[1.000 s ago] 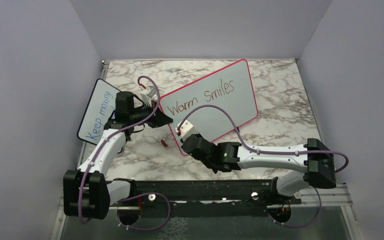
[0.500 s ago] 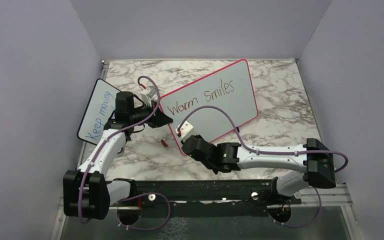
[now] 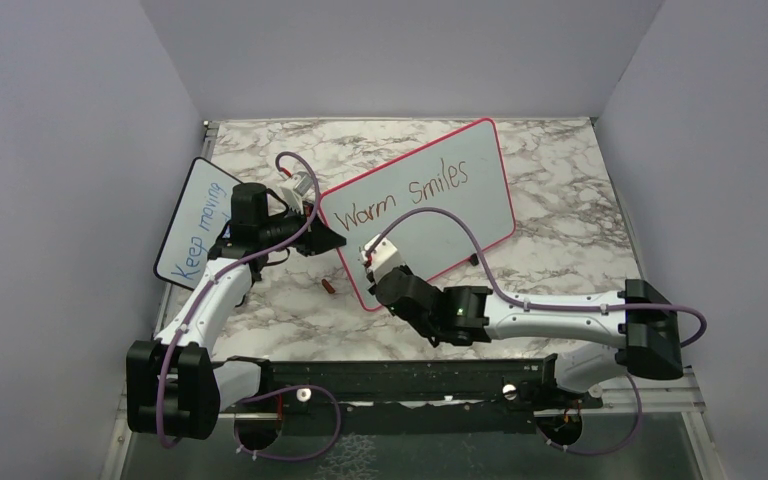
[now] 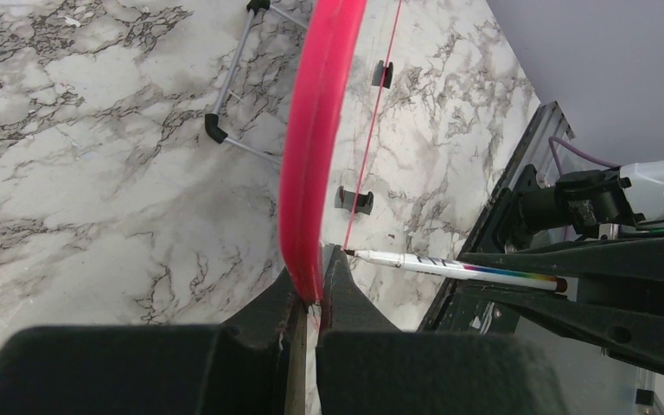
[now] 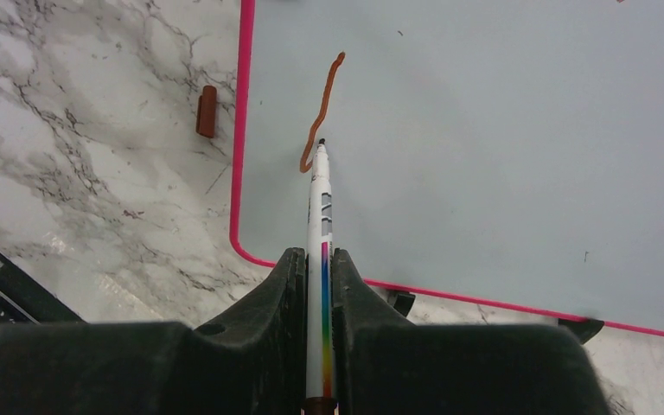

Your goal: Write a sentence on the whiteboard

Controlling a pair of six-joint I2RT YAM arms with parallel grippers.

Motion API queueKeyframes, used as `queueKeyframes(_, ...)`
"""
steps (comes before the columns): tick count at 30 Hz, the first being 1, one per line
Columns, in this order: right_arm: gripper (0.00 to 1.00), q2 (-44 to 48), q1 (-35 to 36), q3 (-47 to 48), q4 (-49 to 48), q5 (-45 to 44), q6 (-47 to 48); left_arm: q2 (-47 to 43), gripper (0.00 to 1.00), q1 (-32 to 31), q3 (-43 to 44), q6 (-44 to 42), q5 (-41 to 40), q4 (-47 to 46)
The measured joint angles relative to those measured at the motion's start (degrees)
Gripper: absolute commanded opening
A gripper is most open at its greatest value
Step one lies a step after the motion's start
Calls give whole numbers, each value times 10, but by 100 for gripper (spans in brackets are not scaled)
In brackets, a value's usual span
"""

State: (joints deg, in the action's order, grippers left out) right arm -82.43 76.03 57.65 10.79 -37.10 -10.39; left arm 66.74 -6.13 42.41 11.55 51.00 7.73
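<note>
Marker tip set against the pink-framed board, with the board's left end pinched by the other arm.

The right gripper (image 5: 318,259) is closed on a white marker with a rainbow band (image 5: 318,203). The marker is held along the fingers and pointed straight away from the wrist. Its tip is set against the large, round-cornered whiteboard with a thin pink-red frame (image 5: 501,147), near the lower left corner, at the foot of one stroke of the red-brown handwritten sentence (image 5: 322,99). The left gripper (image 4: 311,290) is clamped on the frame at the board's left end. From above, the board is seen propped on the grey-veined marble table (image 3: 560,170), its long axis running from near left to far right; "Warm Smiles" is written along that axis. A small red-brown cap (image 5: 207,111) lies just beside the frame.
</note>
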Motion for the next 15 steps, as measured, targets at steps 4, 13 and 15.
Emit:
queueKeyframes(4, 0, 6, 0, -1, -14, -5, 4, 0, 0, 0, 0, 0, 0, 0)
queueKeyframes(13, 0, 6, 0, -1, -25, -10, 10, 0, 0, 0, 0, 0, 0, 0)
queueKeyframes(15, 0, 5, 0, -1, -28, -12, 11, 0, 0, 0, 0, 0, 0, 0)
